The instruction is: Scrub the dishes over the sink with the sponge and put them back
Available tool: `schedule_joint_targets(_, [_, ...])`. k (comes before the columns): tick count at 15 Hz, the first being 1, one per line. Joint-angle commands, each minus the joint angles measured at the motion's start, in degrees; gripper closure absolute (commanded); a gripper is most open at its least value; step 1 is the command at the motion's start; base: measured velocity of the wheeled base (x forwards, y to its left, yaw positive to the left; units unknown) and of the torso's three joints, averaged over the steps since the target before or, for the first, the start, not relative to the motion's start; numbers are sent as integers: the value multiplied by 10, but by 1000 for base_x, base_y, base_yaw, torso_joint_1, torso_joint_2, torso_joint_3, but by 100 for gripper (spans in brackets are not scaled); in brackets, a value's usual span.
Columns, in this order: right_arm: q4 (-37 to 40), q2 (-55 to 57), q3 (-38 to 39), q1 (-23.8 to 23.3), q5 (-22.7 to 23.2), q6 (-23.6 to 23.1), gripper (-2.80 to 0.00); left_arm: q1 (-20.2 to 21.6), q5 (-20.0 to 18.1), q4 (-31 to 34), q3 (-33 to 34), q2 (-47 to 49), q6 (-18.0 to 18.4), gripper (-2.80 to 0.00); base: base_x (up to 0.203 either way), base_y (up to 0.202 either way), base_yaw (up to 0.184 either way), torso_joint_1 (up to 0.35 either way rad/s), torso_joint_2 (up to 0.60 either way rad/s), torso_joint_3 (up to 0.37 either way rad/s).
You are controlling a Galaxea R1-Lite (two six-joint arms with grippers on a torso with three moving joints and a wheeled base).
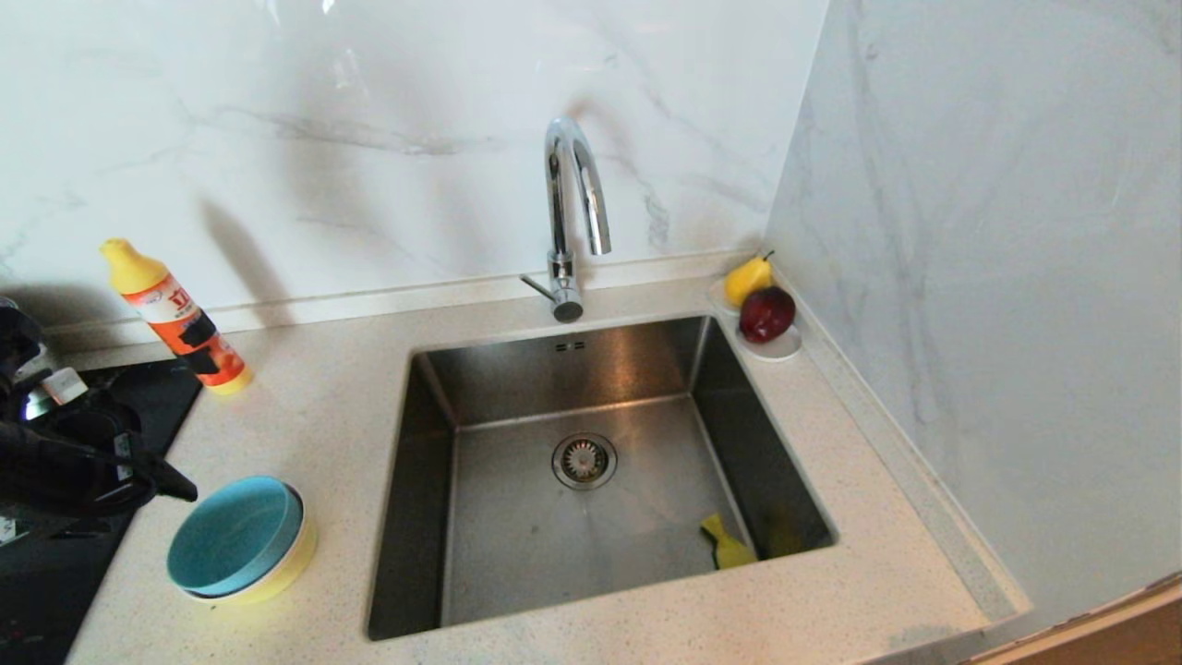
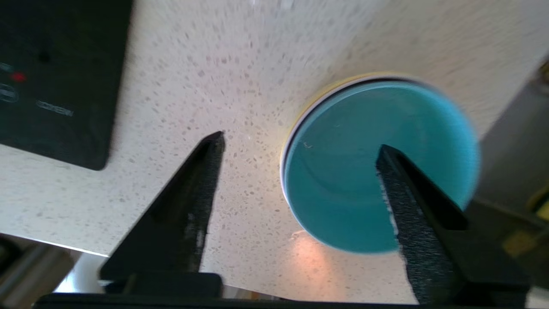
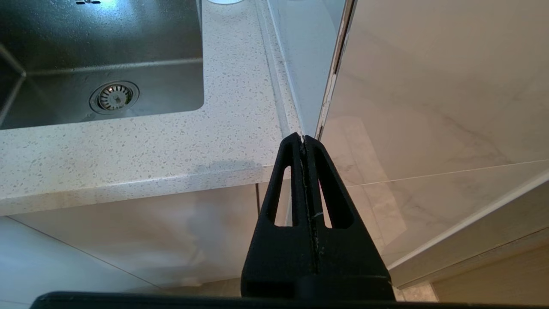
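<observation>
Two of the dishes stand nested on the counter left of the sink (image 1: pixel 517 554): a light blue bowl (image 1: pixel 235 536) (image 2: pixel 343 180) inside a yellow bowl (image 1: pixel 294 565). A pale rim (image 2: pixel 284 161) shows between them. My left gripper (image 1: pixel 171 485) (image 2: pixel 301 141) hovers open just left of the stack. In the left wrist view one finger (image 2: pixel 411 206) lies across the blue bowl and the other over bare counter; nothing is held. The yellow sponge (image 1: pixel 728 547) lies in the sink's near right corner. My right gripper (image 3: pixel 303 138) is shut and empty, parked near the counter's right end.
A chrome faucet (image 1: pixel 568 199) rises behind the sink, whose drain (image 1: pixel 584 460) sits mid-basin. An orange detergent bottle (image 1: pixel 175 319) stands at the back left beside a black cooktop (image 1: pixel 55 573). A white saucer (image 1: pixel 780 349) with fruit sits at the back right, against the side wall.
</observation>
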Motion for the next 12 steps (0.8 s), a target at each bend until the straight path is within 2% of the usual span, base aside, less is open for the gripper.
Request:
schedule_joint_targets(1, [0, 1, 0, 0, 0, 0, 0, 0, -2, 24, -17, -32, 0, 0, 0, 0, 0, 0, 0, 0])
schedule_joint_targets(4, [0, 1, 0, 0, 0, 0, 0, -12, -27, 71, -35, -78, 0, 0, 0, 0, 0, 0, 0, 0])
schedule_joint_targets(6, [0, 1, 0, 0, 0, 0, 0, -47, -42, 91, -37, -115, -1, 0, 0, 0, 0, 0, 0, 0])
schedule_joint_targets(7, [0, 0, 0, 0, 0, 0, 0, -59, -48, 95, -36, -140, 2, 0, 0, 0, 0, 0, 0, 0])
schedule_joint_targets(10, [0, 0, 0, 0, 0, 0, 0, -93, -108, 86, -37, -213, 10, 0, 0, 0, 0, 0, 0, 0])
schedule_joint_targets(12, [0, 1, 0, 0, 0, 0, 0, -138, -119, 69, -30, -255, 17, 0, 0, 0, 0, 0, 0, 0])
